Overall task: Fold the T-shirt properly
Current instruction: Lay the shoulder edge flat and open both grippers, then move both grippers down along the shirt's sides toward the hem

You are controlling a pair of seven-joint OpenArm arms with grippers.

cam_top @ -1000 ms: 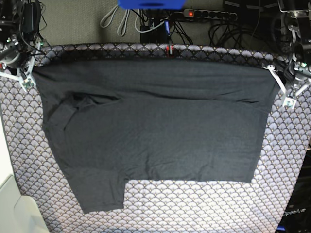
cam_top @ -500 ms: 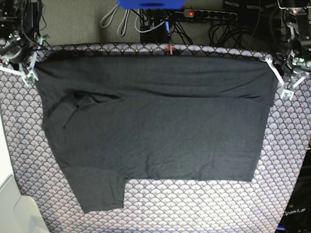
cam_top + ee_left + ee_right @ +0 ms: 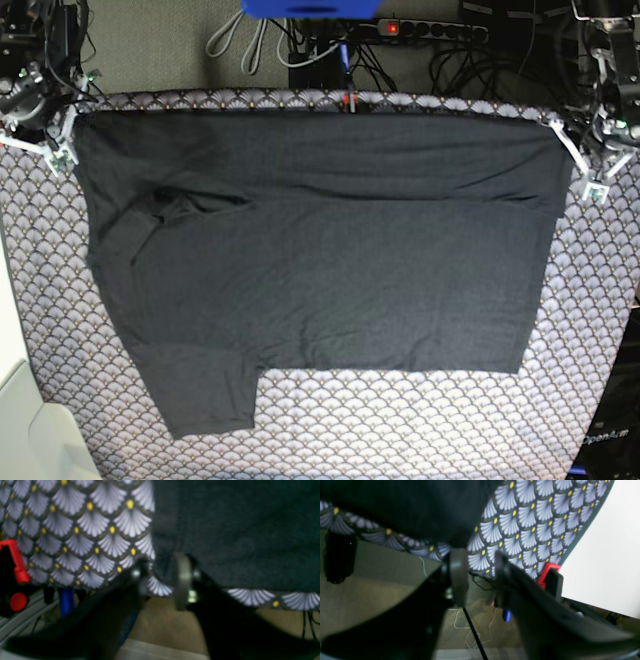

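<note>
The T-shirt (image 3: 330, 260) lies spread flat on the surface, which is covered by a grey scallop-print cloth (image 3: 420, 430). Its upper edge runs along the far edge of the surface from corner to corner, and one short sleeve reaches toward the near edge. Small wrinkles gather near the side where the right arm stands.

The left gripper (image 3: 161, 577) sits at a far corner of the surface. Its jaws stand apart, with a strip of patterned cloth and the shirt's corner showing between them; the view is blurred, but they appear to clamp nothing.

The right gripper (image 3: 477, 577) sits at the other far corner. Its jaws are parted as well, with the patterned cloth visible in the gap and the shirt's dark edge just above them, not pinched.
</note>
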